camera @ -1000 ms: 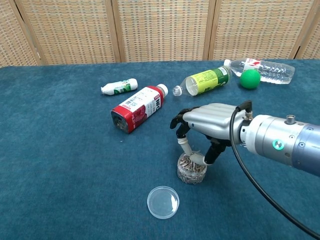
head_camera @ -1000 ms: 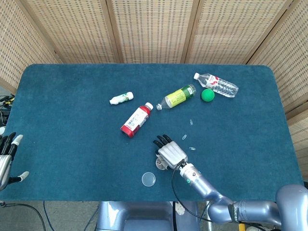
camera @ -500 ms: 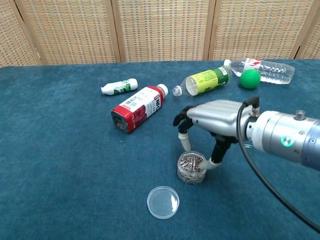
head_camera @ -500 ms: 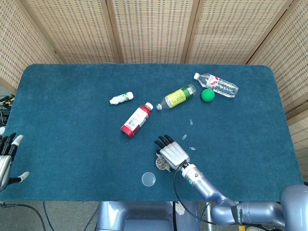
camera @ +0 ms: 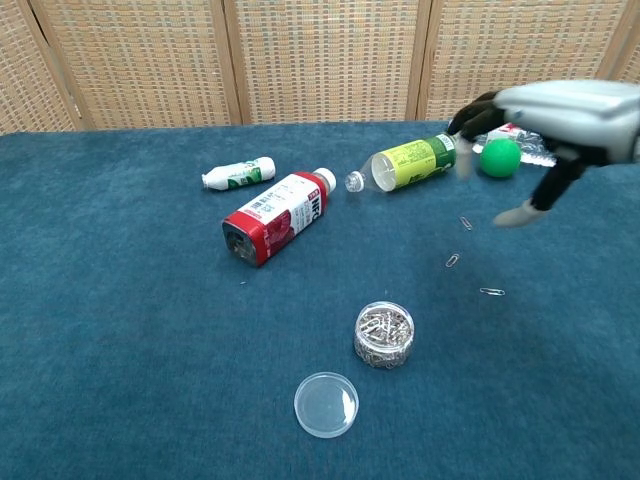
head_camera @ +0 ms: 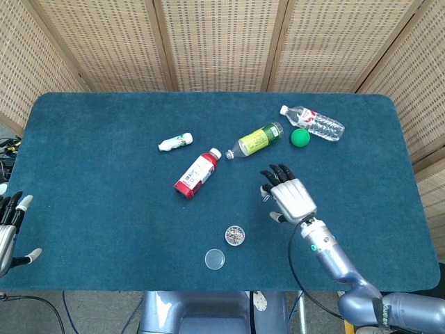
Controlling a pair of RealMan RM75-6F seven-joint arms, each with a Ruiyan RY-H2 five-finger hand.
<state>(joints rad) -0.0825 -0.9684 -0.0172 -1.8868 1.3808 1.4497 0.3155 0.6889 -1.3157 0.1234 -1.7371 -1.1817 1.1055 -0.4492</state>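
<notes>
1. Right hand: raised above the cloth, fingers spread, holding nothing.
2. Left hand: at the table's left edge, fingers apart, empty.
3. Clip jar: one, uncovered, standing free near the front edge; bare cloth around it.
4. Lid: one, just beside the jar.
5. Loose paper clips: three.
6. Bottles: four, lying flat.
7. Green ball: one.

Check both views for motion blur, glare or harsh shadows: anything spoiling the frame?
Chest view: the right robot hand is smeared by motion blur and cut by the frame edge, while the small clear round jar of paper clips is sharp. Head view: the same hand looks crisp; light is even over the dark blue felt table, with soft shadows and no glare.
</notes>
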